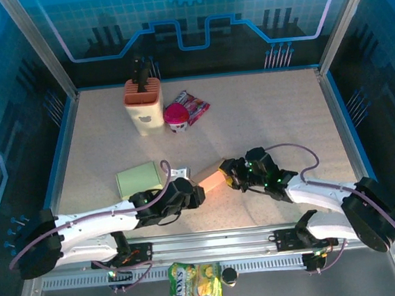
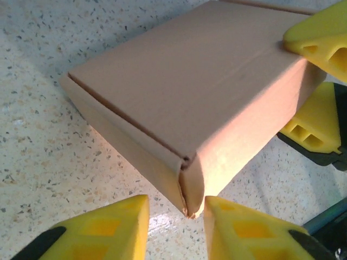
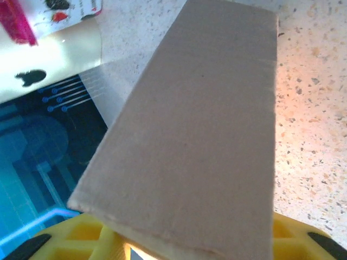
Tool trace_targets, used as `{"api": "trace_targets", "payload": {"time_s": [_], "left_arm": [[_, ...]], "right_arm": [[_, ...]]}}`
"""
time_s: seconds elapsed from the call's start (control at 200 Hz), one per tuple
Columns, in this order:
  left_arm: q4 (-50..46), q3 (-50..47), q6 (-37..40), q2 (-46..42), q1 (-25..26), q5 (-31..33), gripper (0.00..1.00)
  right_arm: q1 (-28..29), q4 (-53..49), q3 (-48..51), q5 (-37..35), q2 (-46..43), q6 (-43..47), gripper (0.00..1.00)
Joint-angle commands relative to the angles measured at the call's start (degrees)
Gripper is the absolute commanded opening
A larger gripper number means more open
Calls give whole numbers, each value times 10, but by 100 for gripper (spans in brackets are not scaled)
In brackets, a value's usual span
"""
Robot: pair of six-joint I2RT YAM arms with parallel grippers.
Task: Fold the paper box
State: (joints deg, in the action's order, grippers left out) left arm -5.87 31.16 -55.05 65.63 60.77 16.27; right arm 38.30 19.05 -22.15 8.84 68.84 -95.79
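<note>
From above, the paper box (image 1: 213, 176) is close to the middle of the table's (image 1: 265, 127) near edge, set at a slant between the two arms. The left gripper (image 1: 196, 193) is at its nearer end and the right gripper (image 1: 229, 173) at its farther end. A green pad (image 1: 139, 179) lies just beyond the left arm. Toward the far edge stand a cream holder (image 1: 144, 107) with an orange top, a pink cup (image 1: 176, 116) and a snack packet (image 1: 195, 106). A yellow snack bag (image 1: 196, 295) lies on the ledge in front of the arm bases.

Through the left wrist camera, the box (image 2: 200, 92) hangs closed above the speckled top. One corner points into the gap of the left gripper (image 2: 176, 227), whose yellow fingers (image 2: 114, 227) stand apart and clamp nothing. At the right, one of the right gripper's fingers (image 2: 320, 38) presses on the box's top face, and the other is against its lower side.

Through the right wrist camera, a long face of the box (image 3: 206, 141) runs away from the right gripper (image 3: 190, 238). Its yellow fingers (image 3: 81, 238) hug the box from both sides, pinching it.
</note>
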Motion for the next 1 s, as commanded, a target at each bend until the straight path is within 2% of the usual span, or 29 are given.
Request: {"api": "trace_targets", "payload": {"time_s": [0.0, 0.1, 0.18, 0.335, 0.5, 0.625, 0.665, 0.69, 0.7, 0.8, 0.82, 0.84, 0.865, 0.87, 0.88, 0.995], "left_arm": [[-11, 15, 6, -6, 4, 13, 44], [-17, 16, 5, -10, 5, 14, 45], [-22, 15, 3, -17, 5, 16, 45], [-34, 8, 0, -37, 5, 24, 45], [-42, 0, 0, -55, 5, 32, 45], [-53, 1, 6, -70, 2, 37, 47], [-57, -2, 6, -82, -5, 32, 50], [-56, -6, 7, -92, -13, 23, 52], [-55, -8, 8, -97, -17, 17, 53], [-31, -55, 7, -162, -97, -71, 60], [-32, -63, 7, -179, -113, -84, 62], [-35, -71, 9, -194, -128, -93, 71], [-43, -78, 13, -215, -146, -102, 85], [-43, -78, 15, -219, -149, -102, 94], [-48, -80, 17, -228, -155, -104, 98], [-101, -82, 53, -311, -219, -115, 99]], "right_arm": [[3, 39, 20, -16, 7, 61, 39], [-3, 25, 6, 5, 32, 78, 48], [-4, -31, -17, 16, 41, 87, 61], [-3, -206, -48, -5, 10, 106, 79], [-5, -306, -60, -40, -55, 138, 86], [-13, -355, -81, -59, -95, 202, 86], [-22, -355, -90, -55, -107, 247, 87], [-29, -355, -98, -51, -113, 280, 99], [-32, -355, -100, -49, -116, 296, 100], [-60, -373, -124, -46, -160, 430, 100], [-64, -386, -130, -58, -171, 449, 100], [-65, -402, -135, -74, -181, 466, 100], [-67, -423, -143, -98, -194, 486, 100], [-67, -426, -144, -103, -195, 489, 100], [-68, -433, -147, -112, -201, 498, 100], [-78, -522, -169, -281, -248, 532, 100]]}}
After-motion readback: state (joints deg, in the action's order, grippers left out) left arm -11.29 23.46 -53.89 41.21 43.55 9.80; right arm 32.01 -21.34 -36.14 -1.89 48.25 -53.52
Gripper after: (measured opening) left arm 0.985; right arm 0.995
